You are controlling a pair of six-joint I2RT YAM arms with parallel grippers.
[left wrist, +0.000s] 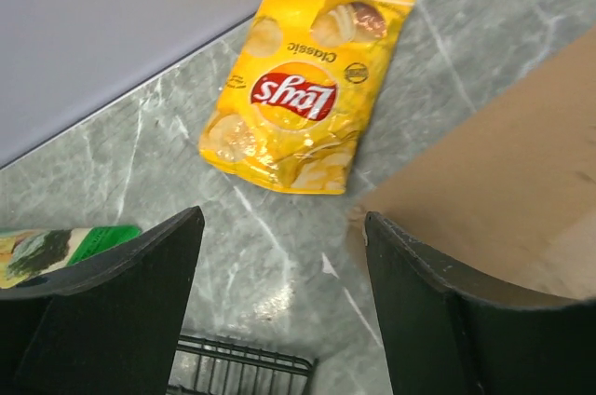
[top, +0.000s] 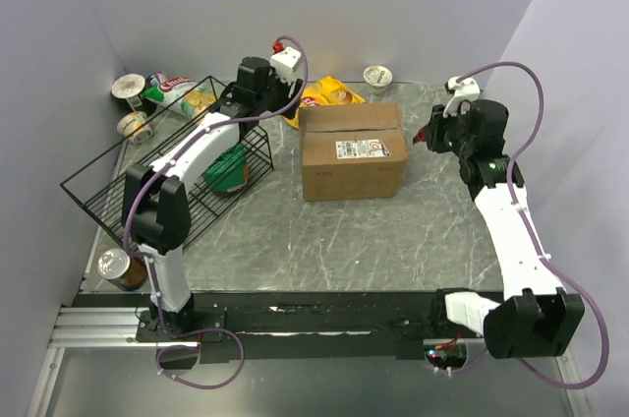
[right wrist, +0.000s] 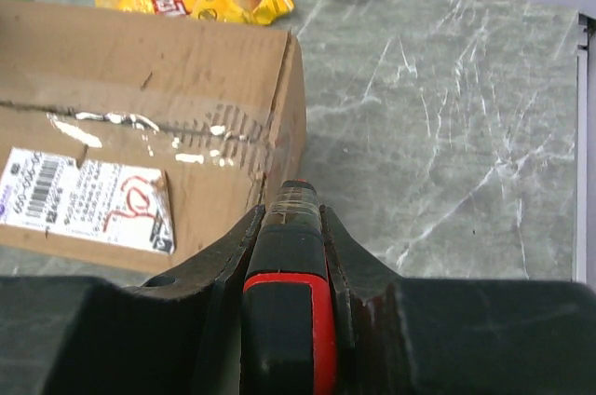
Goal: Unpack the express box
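The express box is a brown carton with a white label, standing mid-table with its flaps closed and clear tape along the seam. My left gripper hovers open and empty over the table by the box's far left corner. In the left wrist view the left gripper has the box's edge just right of its right finger. My right gripper is at the box's right end, shut on a black and red cutter. The cutter's tip points at the box's right edge.
A yellow Lay's chip bag lies behind the box, with a white yogurt cup to its right. A black wire basket holding a green packet stands at the left. Cups and snack packs sit at the far left, and a can at the near left.
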